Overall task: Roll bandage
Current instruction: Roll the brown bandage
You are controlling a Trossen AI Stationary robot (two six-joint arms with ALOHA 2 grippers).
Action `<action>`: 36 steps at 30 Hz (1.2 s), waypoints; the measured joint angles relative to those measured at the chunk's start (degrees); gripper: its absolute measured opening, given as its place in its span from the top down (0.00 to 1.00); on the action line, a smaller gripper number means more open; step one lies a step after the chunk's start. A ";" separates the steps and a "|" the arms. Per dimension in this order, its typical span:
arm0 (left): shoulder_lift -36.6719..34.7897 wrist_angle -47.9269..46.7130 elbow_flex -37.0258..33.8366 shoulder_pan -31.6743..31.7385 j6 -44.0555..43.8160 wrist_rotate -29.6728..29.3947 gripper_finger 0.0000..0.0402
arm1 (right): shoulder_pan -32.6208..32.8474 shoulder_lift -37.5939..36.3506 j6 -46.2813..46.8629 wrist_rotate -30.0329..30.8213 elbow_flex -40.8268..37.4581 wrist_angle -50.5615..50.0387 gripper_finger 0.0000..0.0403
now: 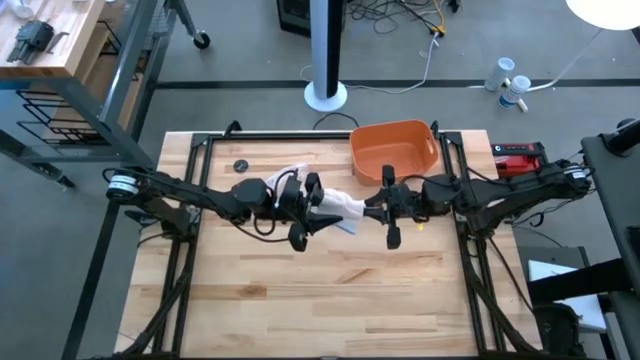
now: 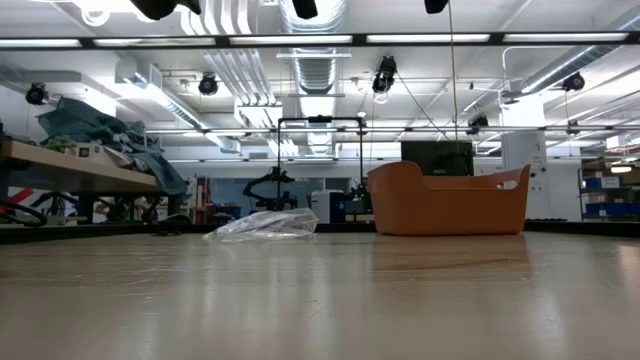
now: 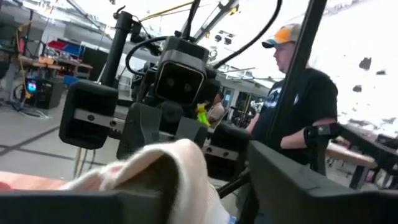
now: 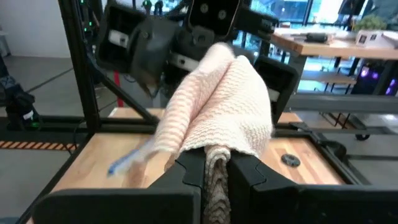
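The off-white bandage (image 1: 347, 206) hangs in the air over the table's middle, between my two grippers, bunched into a thick fold (image 4: 224, 93). My right gripper (image 1: 370, 207) comes in from the table's right and is shut on the bandage. My left gripper (image 1: 322, 208) faces it from the left and stands open, one finger on each side of the bandage's other end (image 3: 177, 168). A blurred blue bit (image 4: 124, 163) shows under the bandage. My right gripper pinches the bandage's gathered end (image 4: 215, 163) between its two fingers, coming level from the table's right. The cloth widens out beyond the fingertips toward the left gripper and is lifted clear of the table. My left gripper: I cannot tell whether its open fingers touch the bandage.
An orange tub (image 1: 393, 150) stands at the far side, right of middle. A crumpled clear plastic wrapper (image 2: 265, 225) lies on the table left of it, and a small dark disc (image 1: 241, 165) farther left. A person (image 3: 298, 93) stands beyond the table. The near half of the wooden top (image 1: 330, 300) is bare.
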 joint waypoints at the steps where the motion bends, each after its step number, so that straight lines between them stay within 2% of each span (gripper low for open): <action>1: 0.00 0.16 0.00 0.00 -1.07 -0.04 0.56 | 0.00 0.02 0.25 -0.08 0.00 -0.35 0.95; 5: -0.16 0.90 0.02 0.06 -4.12 -0.48 0.46 | 0.04 0.09 0.69 -0.48 -0.08 -1.68 0.95; 9: -0.48 0.99 0.13 0.24 -6.43 -1.11 0.41 | 0.13 0.09 1.34 -1.50 -0.11 -2.54 0.95; 22: -0.46 -2.14 0.13 1.01 -7.89 -3.39 0.46 | 0.11 0.06 2.73 -8.01 -0.11 -2.00 0.95; 27: -0.48 -2.53 0.13 1.16 -10.00 -3.41 0.47 | 0.11 -0.27 2.46 -8.19 -0.11 -2.55 0.94; 31: -0.62 -2.58 0.12 1.16 -11.83 -3.41 0.45 | 0.11 -0.44 2.05 -8.23 -0.09 -4.15 0.95; 36: -0.81 -3.52 0.11 1.16 -11.34 -3.52 0.36 | 0.11 -0.44 2.31 -8.08 -0.09 -4.89 0.95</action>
